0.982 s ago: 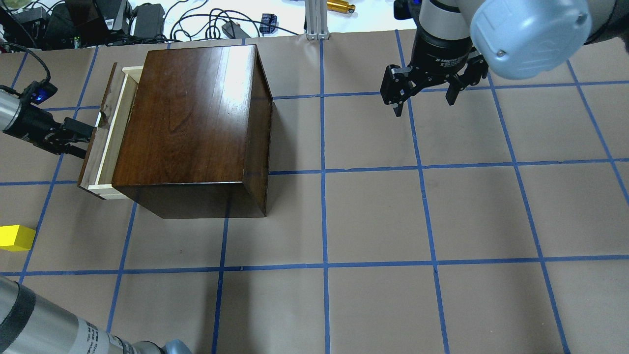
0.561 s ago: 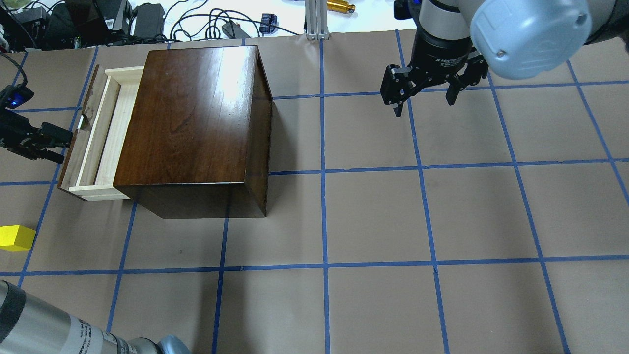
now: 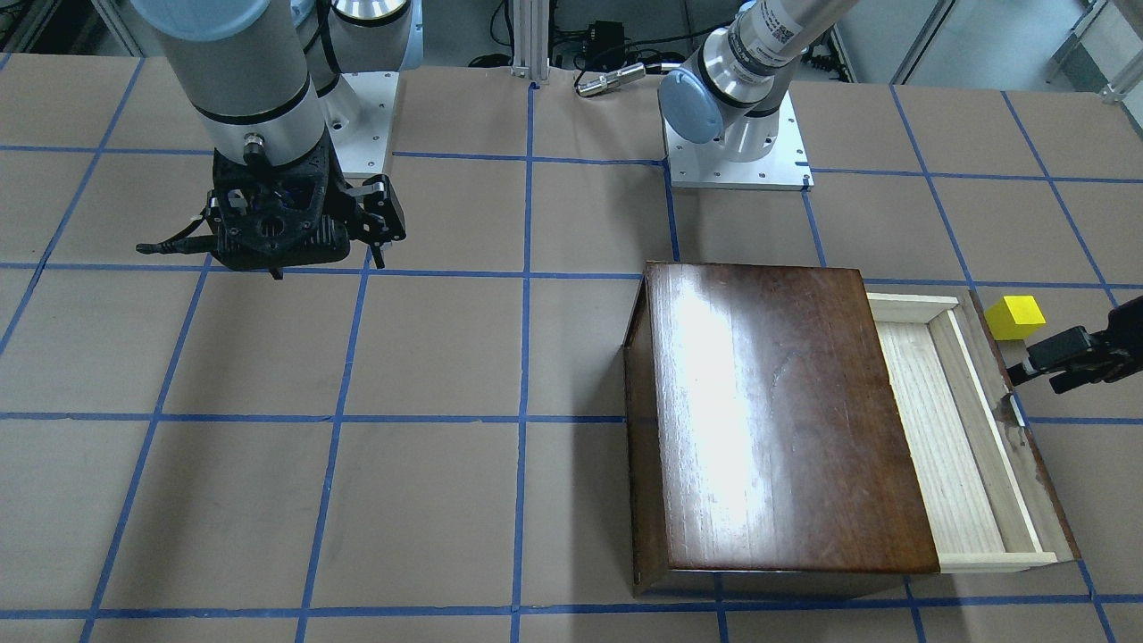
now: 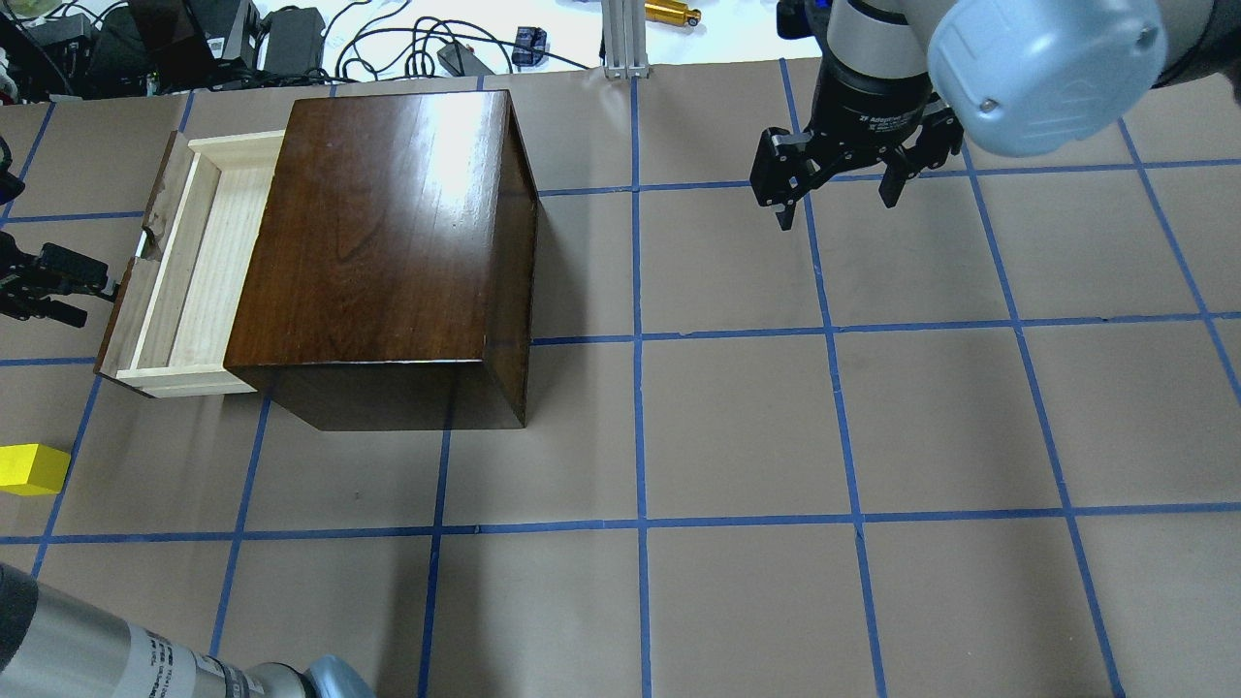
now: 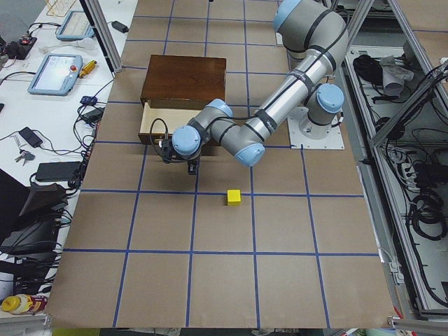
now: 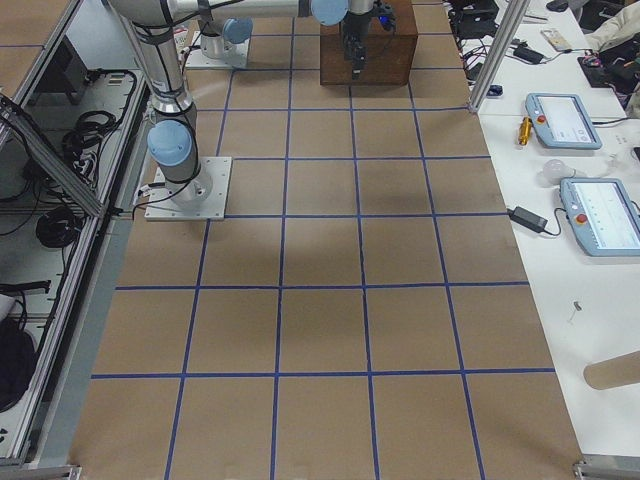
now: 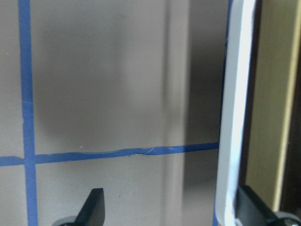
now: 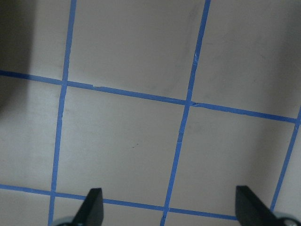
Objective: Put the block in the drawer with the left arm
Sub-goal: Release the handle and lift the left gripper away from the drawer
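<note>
**Open drawer (image 4: 199, 276), block (image 4: 34, 468) on the bench (image 4: 737, 427)**

The drawer is pulled out of the cabinet (image 4: 388, 233). Left fingers (image 4: 73, 269) are spread wide just off its dark front, gripping nothing. The yellow block sits on the bench near the drawer, untouched. Right fingers (image 4: 776, 179) hang open and empty, well apart.

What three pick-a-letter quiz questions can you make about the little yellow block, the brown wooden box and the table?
1. The shallow pale-wood drawer of the glossy dark brown wooden cabinet is: A shut, B pulled open, C upside down.
2. The small bright yellow cube is: A in the drawer, B on the cabinet, C on the brown-paper table.
3. The tape lines on the table are: A blue, B red, C green.
Answers: 1 B, its bare floor shows; 2 C, it sits on the paper apart from the drawer; 3 A, the grid is blue.
</note>
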Robot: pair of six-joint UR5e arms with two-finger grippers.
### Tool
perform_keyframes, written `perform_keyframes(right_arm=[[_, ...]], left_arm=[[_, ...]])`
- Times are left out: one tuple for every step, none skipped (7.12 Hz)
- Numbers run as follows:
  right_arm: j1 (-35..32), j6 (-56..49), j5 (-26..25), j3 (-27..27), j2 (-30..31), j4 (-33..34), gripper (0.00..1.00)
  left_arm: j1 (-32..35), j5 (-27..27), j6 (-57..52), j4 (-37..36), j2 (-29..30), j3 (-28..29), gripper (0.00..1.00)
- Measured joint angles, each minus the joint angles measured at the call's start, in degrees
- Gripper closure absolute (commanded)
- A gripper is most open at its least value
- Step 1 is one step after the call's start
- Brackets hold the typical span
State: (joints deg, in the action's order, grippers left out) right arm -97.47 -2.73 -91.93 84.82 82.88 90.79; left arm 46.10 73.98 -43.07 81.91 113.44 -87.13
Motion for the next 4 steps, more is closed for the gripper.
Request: perform_keyframes(right_arm=[[0.00, 0.00, 0.00, 0.00, 0.00, 0.00, 0.00], [0.00, 0.02, 0.00, 0.00, 0.00, 0.00, 0.00], [0.00, 0.05, 0.02, 0.00, 0.01, 0.00, 0.00], [0.00, 0.06, 0.04, 0.00, 0.00, 0.00, 0.00]], left_arm=[[0.09, 0.80, 0.02, 2.87, -2.08, 1.60, 0.00], [0.22, 2.32, 0.08, 7.16, -4.71, 3.61, 0.00], [0.25, 4.10, 0.12, 10.99, -7.73, 5.32, 0.00], [0.26, 6.12, 0.13, 13.95, -11.24, 6.25, 0.00]])
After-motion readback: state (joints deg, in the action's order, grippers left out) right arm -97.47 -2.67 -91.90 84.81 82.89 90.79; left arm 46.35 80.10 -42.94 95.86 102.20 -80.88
